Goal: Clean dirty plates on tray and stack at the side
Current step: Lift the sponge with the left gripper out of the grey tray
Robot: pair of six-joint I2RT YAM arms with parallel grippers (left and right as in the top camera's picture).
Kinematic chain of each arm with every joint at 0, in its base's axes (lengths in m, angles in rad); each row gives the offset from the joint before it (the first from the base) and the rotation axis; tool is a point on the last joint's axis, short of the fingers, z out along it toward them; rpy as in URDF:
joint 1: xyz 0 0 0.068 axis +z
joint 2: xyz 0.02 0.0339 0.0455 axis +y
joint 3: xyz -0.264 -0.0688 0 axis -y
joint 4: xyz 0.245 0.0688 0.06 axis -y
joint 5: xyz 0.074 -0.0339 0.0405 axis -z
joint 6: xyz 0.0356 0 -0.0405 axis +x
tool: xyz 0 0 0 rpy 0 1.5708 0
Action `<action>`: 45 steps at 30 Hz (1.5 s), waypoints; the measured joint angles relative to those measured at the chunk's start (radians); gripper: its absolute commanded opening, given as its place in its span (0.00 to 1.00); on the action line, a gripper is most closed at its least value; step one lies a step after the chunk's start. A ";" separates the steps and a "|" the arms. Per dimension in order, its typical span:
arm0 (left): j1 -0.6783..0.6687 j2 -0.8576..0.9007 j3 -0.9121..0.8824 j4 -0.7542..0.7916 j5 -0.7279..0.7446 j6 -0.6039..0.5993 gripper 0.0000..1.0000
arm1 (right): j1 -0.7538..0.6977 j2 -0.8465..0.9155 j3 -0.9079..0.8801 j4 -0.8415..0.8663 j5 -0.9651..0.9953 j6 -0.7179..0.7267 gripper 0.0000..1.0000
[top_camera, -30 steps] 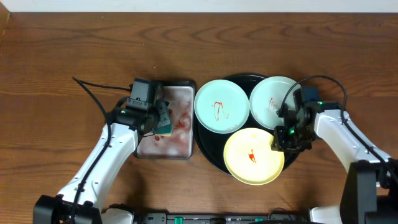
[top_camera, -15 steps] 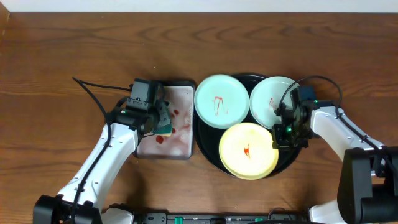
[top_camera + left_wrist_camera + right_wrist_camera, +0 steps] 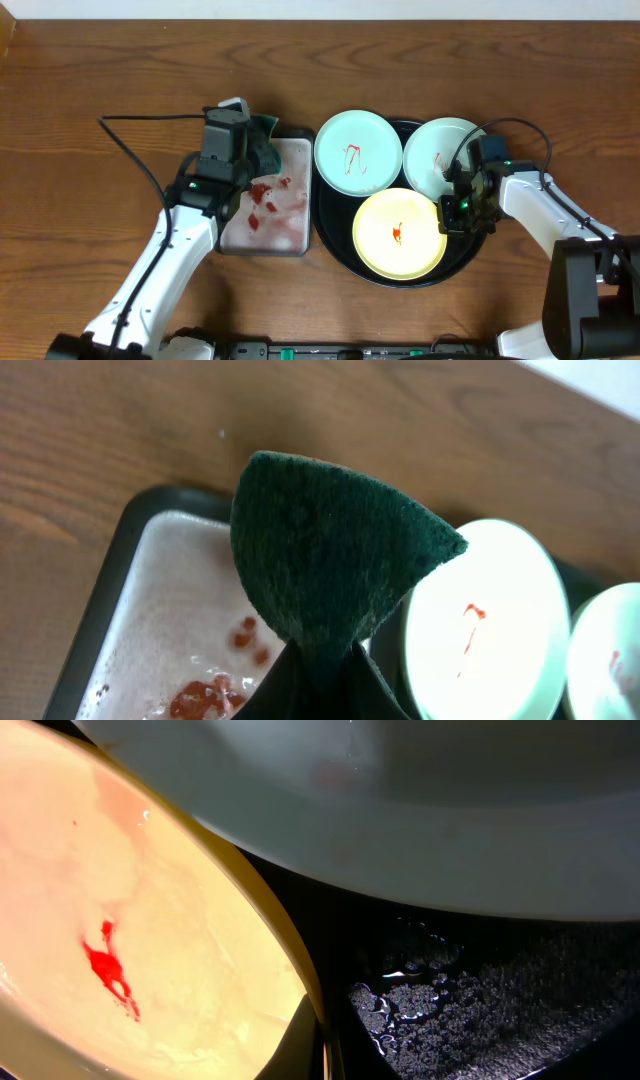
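Three plates lie on the round black tray: a mint plate at the back left, a second mint plate at the back right, and a yellow plate in front. Each has a red smear. My right gripper is shut on the yellow plate's right rim, one finger above it and one below. My left gripper is shut on a dark green sponge, held up over the far edge of the rectangular tray, next to the left mint plate.
The rectangular tray has a wet pinkish bottom with red sauce blobs. The black tray's floor is wet beside the yellow plate. A black cable runs across the wood left of the left arm. Brown table surrounds both trays.
The right gripper closed on the yellow plate's rim, and the plate shifted slightly back. The left arm lifted the sponge off the rectangular tray's bottom toward its far edge.
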 measured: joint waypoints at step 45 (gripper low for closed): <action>0.392 -0.039 -0.077 0.159 0.902 -0.058 0.07 | 0.000 0.000 0.000 0.002 0.000 0.000 0.01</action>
